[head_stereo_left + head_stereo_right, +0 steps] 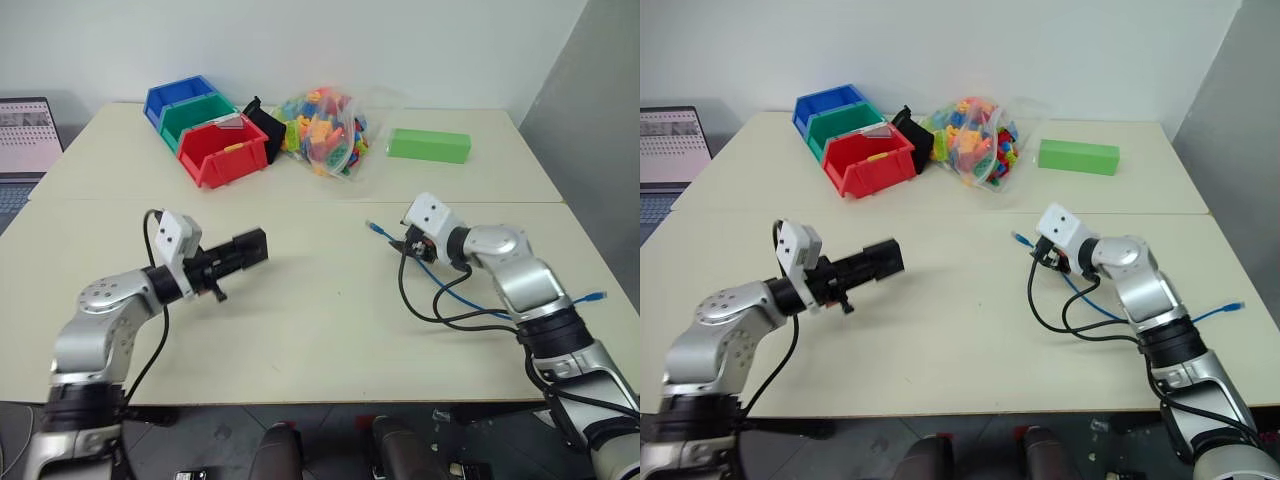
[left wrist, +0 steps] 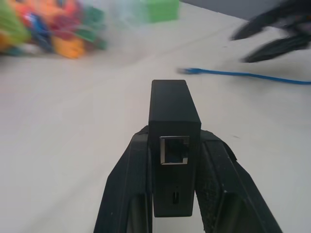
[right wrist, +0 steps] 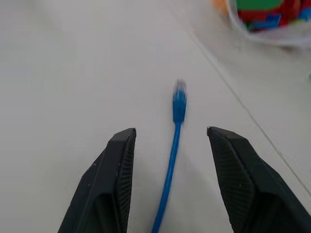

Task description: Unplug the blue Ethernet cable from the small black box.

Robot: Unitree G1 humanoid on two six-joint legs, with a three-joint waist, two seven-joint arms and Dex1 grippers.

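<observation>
One small black box (image 2: pixel 173 145) sits clamped between the two black fingers (image 2: pixel 129 194) of the left end effector (image 1: pixel 243 250), lifted clear of the surface (image 1: pixel 320 320), its empty port facing the wrist camera. Nothing is plugged into that port: the blue Ethernet cable (image 3: pixel 170 165) lies loose on the surface, well apart from the box, on the box's right-hand side as the head views show it. One clear-tipped plug (image 3: pixel 179 99) of the cable lies between and just beyond the spread fingers of the right end effector (image 3: pixel 171 133), which stands open and has hold of nothing; the cord runs back under it and trails away from the box to a second plug (image 1: pixel 596 297) near the surface's right edge. Beyond the box, at the far side of the surface, stand a red bin (image 1: pixel 225 152), a green bin (image 1: pixel 190 118) and a blue bin (image 1: pixel 175 98), then a clear bag of coloured bricks (image 1: pixel 325 130), then a green block (image 1: pixel 429 145) furthest from the box.
</observation>
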